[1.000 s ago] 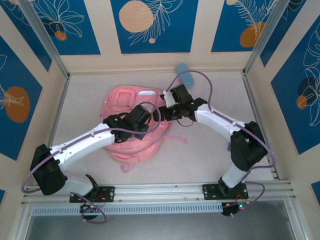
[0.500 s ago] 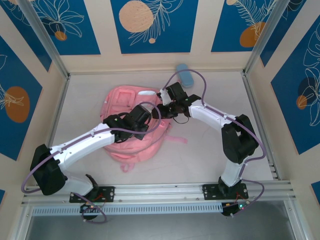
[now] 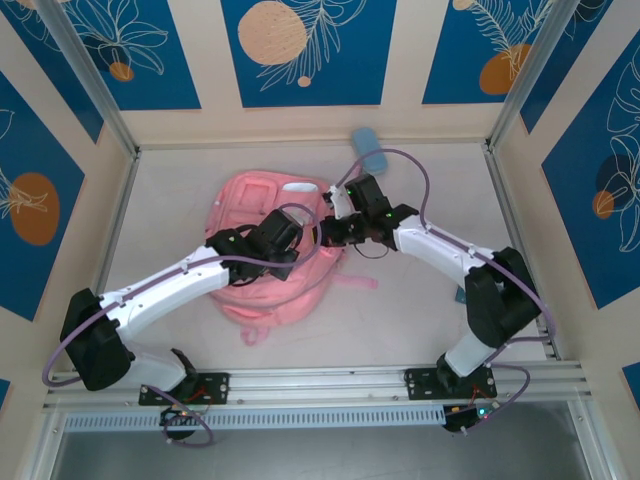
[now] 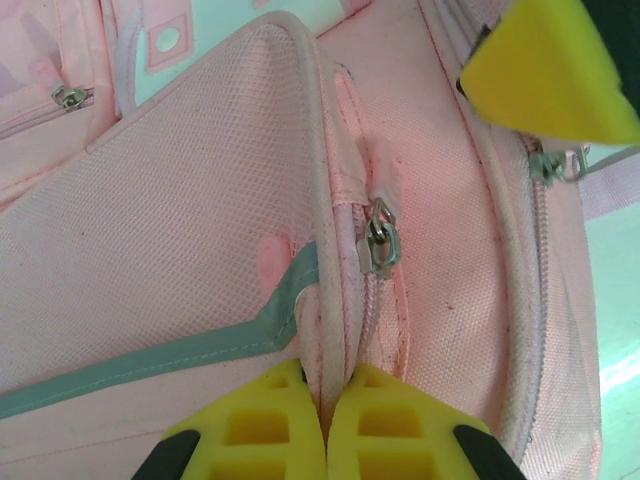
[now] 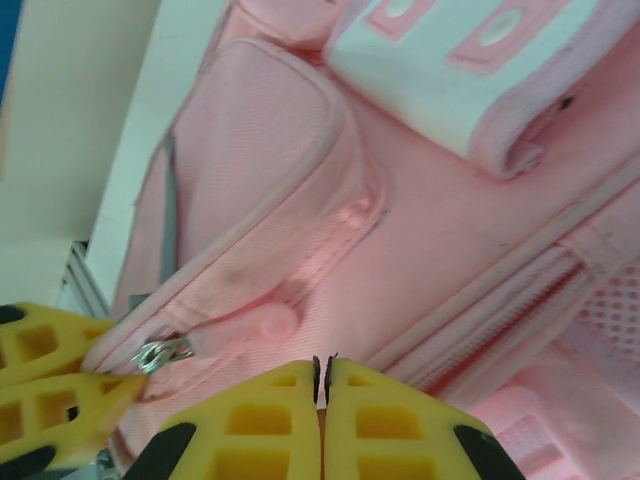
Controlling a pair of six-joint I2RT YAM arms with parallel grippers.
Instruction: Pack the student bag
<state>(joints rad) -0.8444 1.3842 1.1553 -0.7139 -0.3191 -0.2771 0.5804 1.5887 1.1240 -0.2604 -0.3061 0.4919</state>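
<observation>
From above, the pink bag [image 3: 250, 200] lies flat on the surface [image 3: 420, 300], left of centre, with both arms reaching over it. The left end effector [image 3: 300, 248] sits on the bag's middle and the right end effector [image 3: 328, 232] at its right edge, their tips close together. A light-blue case [image 3: 370, 148] lies near the back wall, apart from the bag. In the left wrist view, the left end effector's yellow fingers [image 4: 260, 425] are pressed together on the piped edge of a pocket, pinching that seam between them. A zipper pull [image 4: 380, 240] hangs just above the pinch, and a grey-green stripe [image 4: 150, 350] runs across the pocket panel to the left. One yellow finger [image 4: 545, 65] of the right end effector shows at the upper right, just above a second zipper pull [image 4: 555, 165]. In the right wrist view, the right end effector's fingers are closed tight against each other, tips at the bag's fabric; whether they hold any of it cannot be told. A white patch [image 5: 440, 60] lies near the top.
</observation>
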